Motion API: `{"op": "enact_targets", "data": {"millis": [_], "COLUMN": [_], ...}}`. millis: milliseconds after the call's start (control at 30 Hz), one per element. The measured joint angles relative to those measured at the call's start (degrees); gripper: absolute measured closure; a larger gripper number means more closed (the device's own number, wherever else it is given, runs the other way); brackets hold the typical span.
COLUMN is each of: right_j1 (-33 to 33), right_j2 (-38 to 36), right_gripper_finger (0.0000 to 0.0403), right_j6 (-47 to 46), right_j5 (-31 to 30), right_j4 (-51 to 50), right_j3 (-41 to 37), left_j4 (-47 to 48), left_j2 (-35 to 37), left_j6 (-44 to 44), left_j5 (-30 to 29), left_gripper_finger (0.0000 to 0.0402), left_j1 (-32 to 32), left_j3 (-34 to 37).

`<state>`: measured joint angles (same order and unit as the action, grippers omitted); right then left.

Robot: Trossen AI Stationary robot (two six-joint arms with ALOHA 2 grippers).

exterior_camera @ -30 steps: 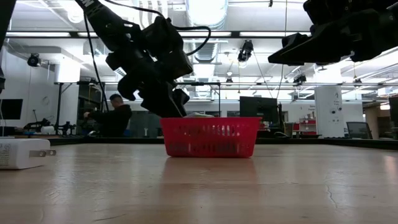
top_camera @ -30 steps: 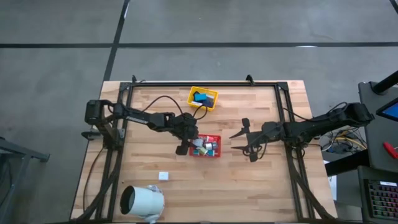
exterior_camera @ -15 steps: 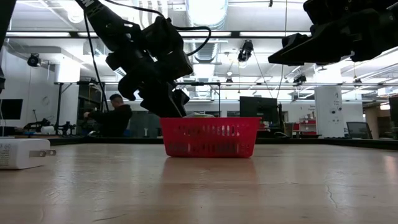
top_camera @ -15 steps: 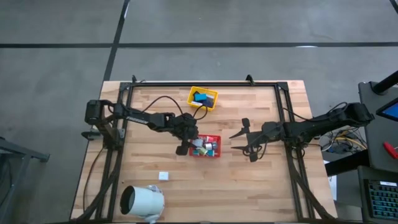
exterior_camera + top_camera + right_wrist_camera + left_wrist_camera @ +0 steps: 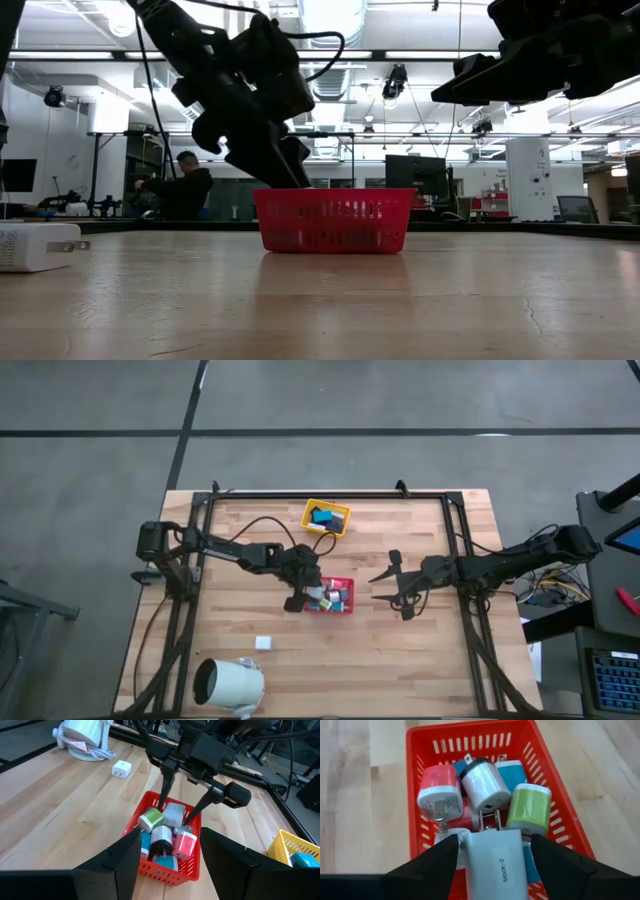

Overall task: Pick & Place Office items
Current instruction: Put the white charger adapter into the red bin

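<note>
The left tool [image 5: 492,857] hangs over the near end of the red tray [image 5: 413,785], its two fingers [image 5: 427,865] just opened around a white charger [image 5: 496,860] labelled "block-2", prongs pointing into the tray. The charger sits on the pile, touching the pieces under it.

The step in hand looks like dropping this charger into the tray. To do it well, I would keep the tool over the tray's inside, not its rim, and spread the fingers only a little, since the tray walls and the other chargers stand close on both sides. A straight lift afterwards should avoid snagging the prongs or dragging the light tray across the desk [image 5: 430,660].

The right tool [image 5: 388,585] waits above the desk beside the tray, fingers part open, holding nothing.

Counts: in the red tray, besides the one just released, I see one pink [image 5: 438,790], one white round-faced [image 5: 485,787], one green [image 5: 530,807] and at least two teal pieces [image 5: 515,770], with more partly hidden below. One white charger [image 5: 263,642] lies alone on the desk. The yellow tray [image 5: 327,517] holds a few dark and teal pieces, too small to count. There are two trays and one white cylinder [image 5: 228,684].
</note>
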<state>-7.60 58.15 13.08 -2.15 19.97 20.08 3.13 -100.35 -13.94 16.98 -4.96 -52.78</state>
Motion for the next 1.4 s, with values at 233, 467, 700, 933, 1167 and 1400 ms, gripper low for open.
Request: {"op": "enact_targets", "data": {"millis": [233, 467, 700, 933, 1167, 1400], "right_j1": [0.00, 0.02, 0.00, 0.00, 0.00, 0.00], "right_j2": [0.00, 0.00, 0.04, 0.05, 0.04, 0.04], "right_gripper_finger": [0.0202, 0.0202, 0.0202, 0.0202, 0.0202, 0.0202], "right_j6": [-0.02, -0.03, -0.07, -0.07, -0.09, -0.46], "right_j5": [0.00, -0.01, -0.02, -0.02, -0.02, 0.00], "right_j4": [0.00, -0.02, -0.10, -0.06, -0.02, -0.02], "right_j3": [-0.04, -0.04, -0.09, -0.17, -0.17, -0.17], "left_j4": [1.96, 3.79, 10.32, 18.62, 21.94, 24.69], "left_j2": [0.21, 3.70, 9.26, 12.42, 13.63, 13.63], "left_j6": [-0.67, -1.49, -1.06, 2.81, 6.96, 9.97], "left_j5": [-0.84, -2.26, -5.65, -9.88, -11.73, -13.63], "left_gripper_finger": [0.0146, 0.0147, 0.0147, 0.0147, 0.0147, 0.0147], "left_j1": [0.04, 0.05, 1.41, 4.82, 7.95, 10.42], "left_j3": [-1.13, -1.39, -1.39, -1.37, -1.35, -1.35]}}
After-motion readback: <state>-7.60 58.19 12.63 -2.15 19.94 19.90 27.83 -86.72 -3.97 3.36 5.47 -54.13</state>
